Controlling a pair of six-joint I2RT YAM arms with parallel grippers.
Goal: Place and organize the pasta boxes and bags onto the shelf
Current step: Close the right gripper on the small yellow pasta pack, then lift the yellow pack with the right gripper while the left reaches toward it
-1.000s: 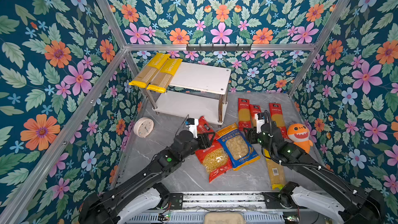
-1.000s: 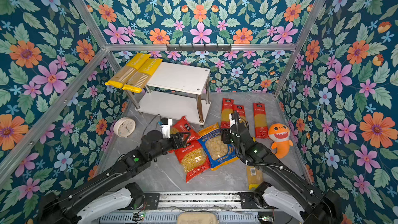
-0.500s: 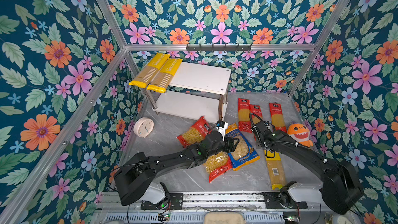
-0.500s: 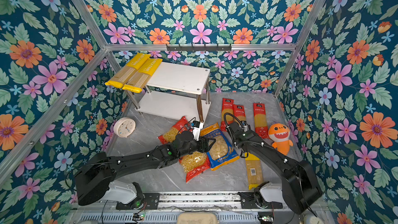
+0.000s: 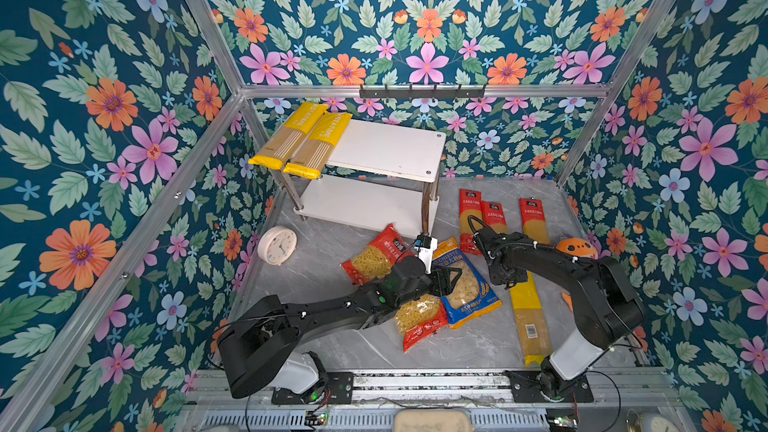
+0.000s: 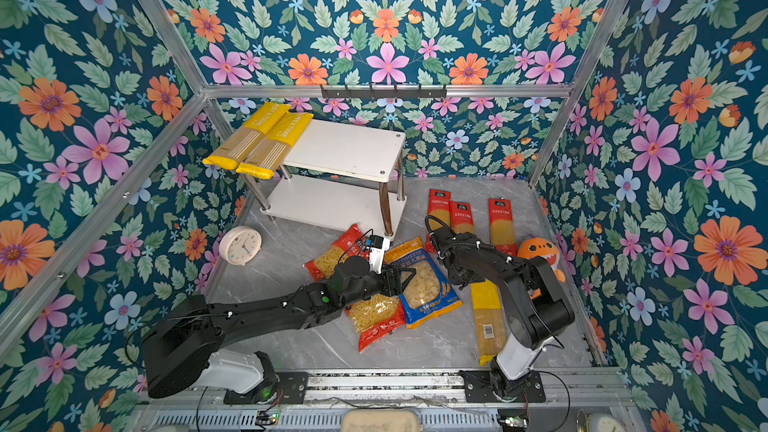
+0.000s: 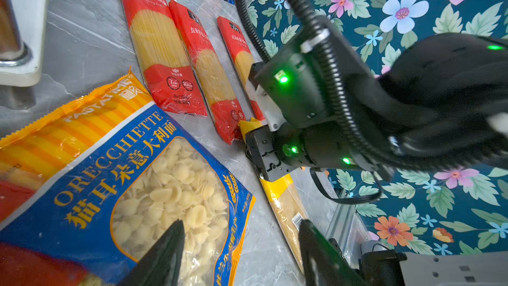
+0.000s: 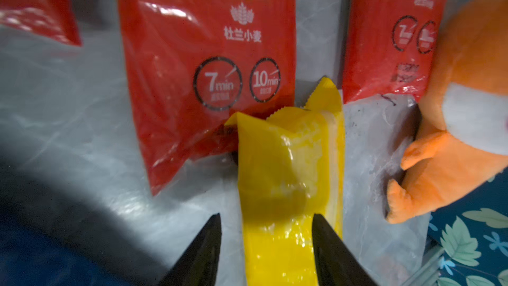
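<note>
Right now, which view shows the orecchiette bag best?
Left wrist view: the orecchiette bag is close up, label and pasta window sharp, with the open left claw over it. In both top views the bag is small, its left side hidden by that claw. Right wrist view shows no clear sign of it.

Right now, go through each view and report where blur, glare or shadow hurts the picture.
Right wrist view: soft throughout, print on the red plastic spaghetti pack slightly hazy, glare streaks on the long yellow plastic spaghetti pack, a dark shadow in one corner. Left wrist view: lettering on the blue-orange orecchiette bag crisp. Both top views: sharp and evenly lit across the grey marble tabletop.
</note>
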